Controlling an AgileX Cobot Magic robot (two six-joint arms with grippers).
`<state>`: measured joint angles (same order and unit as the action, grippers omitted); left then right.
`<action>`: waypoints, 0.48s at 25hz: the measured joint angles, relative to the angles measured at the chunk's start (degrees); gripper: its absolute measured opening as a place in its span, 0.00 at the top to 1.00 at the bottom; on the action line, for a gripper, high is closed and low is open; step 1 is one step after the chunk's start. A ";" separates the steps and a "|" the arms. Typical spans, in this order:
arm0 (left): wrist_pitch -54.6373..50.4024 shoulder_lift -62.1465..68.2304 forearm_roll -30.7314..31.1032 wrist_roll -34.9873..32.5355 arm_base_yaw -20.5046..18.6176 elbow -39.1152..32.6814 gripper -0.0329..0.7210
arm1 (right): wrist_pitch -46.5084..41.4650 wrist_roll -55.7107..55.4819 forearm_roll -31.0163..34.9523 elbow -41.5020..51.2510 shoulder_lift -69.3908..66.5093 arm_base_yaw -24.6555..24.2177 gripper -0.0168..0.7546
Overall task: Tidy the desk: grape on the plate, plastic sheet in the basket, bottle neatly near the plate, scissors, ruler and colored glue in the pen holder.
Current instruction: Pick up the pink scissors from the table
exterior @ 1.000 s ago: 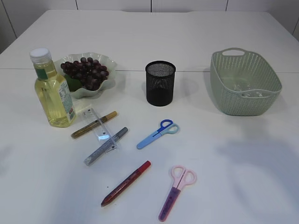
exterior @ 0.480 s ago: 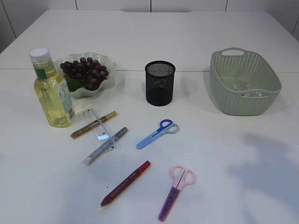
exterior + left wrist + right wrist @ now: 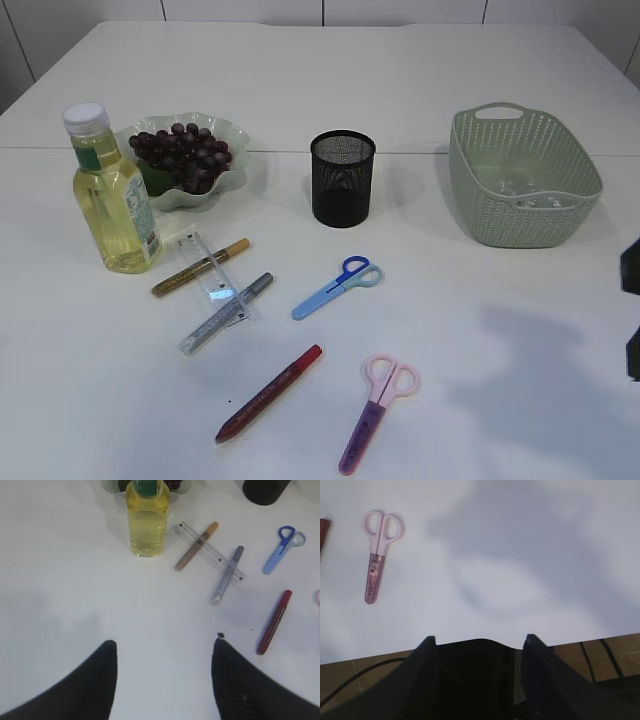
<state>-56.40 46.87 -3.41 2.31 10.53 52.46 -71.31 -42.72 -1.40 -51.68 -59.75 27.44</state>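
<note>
Purple grapes (image 3: pixel 182 155): lying heaped on the plate (image 3: pixel 232 133), at the back left of the table (image 3: pixel 420 70).
Plate: a pale, wavy-rimmed dish, sitting just behind the bottle (image 3: pixel 112 192).
Bottle: standing upright with yellow liquid and a white cap, just in front of the plate's left side; the left wrist view is showing it (image 3: pixel 146 517) straight ahead.
Ruler (image 3: pixel 214 273): clear, lying flat right of the bottle, with two glue pens crossing over it.
Gold glue (image 3: pixel 200 267): lying slanted across the ruler's upper part.
Silver glue (image 3: pixel 226 313): lying slanted across the ruler's lower end.
Red glue (image 3: pixel 269 393): lying alone nearer the front edge, apart from the others.
Blue scissors (image 3: pixel 338 287): lying flat and closed in front of the holder (image 3: pixel 342 179), handles pointing back right.
Pink scissors (image 3: pixel 379 410): lying flat near the front edge, right of the red glue; also showing in the right wrist view (image 3: pixel 377 554).
Holder: black mesh cup standing upright mid-table, nothing sticking out of it.
Basket (image 3: pixel 522 176): green, woven, sitting at the right; something clear seems to be lying inside, too faint to name.
Left gripper (image 3: pixel 164 660): hanging over bare table in front of the bottle, fingers spread wide, holding nothing.
Right gripper (image 3: pixel 477 645): fingers spread wide and holding nothing, hanging at the table's front edge.
</note>
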 joint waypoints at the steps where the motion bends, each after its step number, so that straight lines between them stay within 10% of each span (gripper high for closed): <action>1: -0.10 0.00 -0.17 0.00 0.00 0.00 0.38 | 0.49 -1.06 0.18 0.00 -1.22 0.94 0.43; 12: -3.32 0.00 -1.36 0.00 0.00 0.00 0.38 | 15.52 -6.20 3.93 0.00 -19.37 6.06 0.43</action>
<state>-59.72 46.87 -4.77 2.31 10.53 52.46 -55.79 -48.92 2.53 -51.68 -79.12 33.49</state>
